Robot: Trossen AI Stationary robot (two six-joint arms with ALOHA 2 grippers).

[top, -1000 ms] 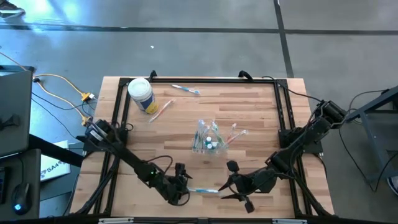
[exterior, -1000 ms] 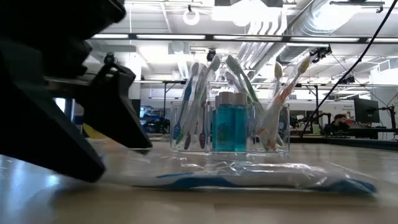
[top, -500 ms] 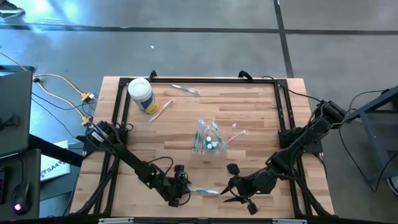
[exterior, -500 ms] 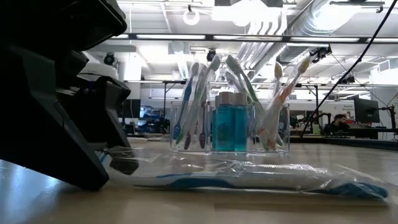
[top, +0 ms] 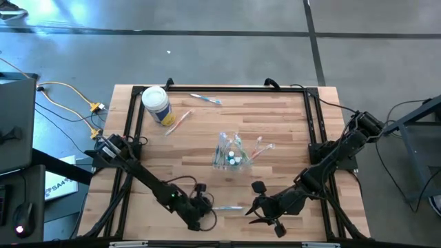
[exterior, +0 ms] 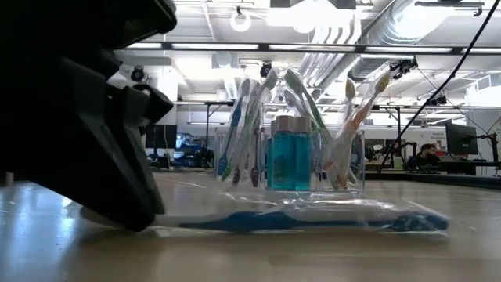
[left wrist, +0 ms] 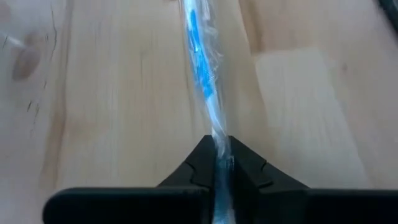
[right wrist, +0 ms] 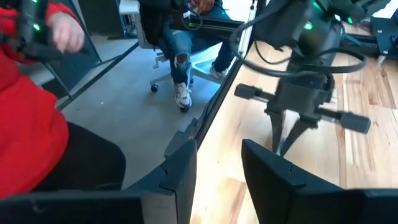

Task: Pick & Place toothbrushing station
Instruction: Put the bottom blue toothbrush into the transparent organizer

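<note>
A blue toothbrush (top: 226, 207) in a clear wrapper lies on the wooden table near its front edge. My left gripper (top: 202, 207) is shut on its left end. My right gripper (top: 256, 209) hovers open just right of the brush's other end, with nothing between its fingers (right wrist: 180, 165). The clear plastic cup (top: 231, 157) stands mid-table, holding upright pastel toothbrushes and small blue bottles (exterior: 291, 160). The right wrist view looks across at my left gripper (right wrist: 287, 134). My left gripper pinches the wrapped toothbrush by its left end (left wrist: 218, 148) between its two fingers. The fingers slant down from the table's left and point along the brush. The rest of the brush (exterior: 297, 222) lies flat on the table.
A white-lidded canister (top: 156, 105) stands at the far left. Loose toothbrushes lie at the far edge (top: 205, 99), beside the canister (top: 178, 122) and left of the cup (top: 263, 147). A black frame (top: 313, 131) borders the table. A person in red (right wrist: 31, 124) sits beyond the table.
My left gripper has tipped down onto the wrapped toothbrush's left end and shut on it. The brush's right end has drawn slightly toward the left; the brush still lies on the table.
</note>
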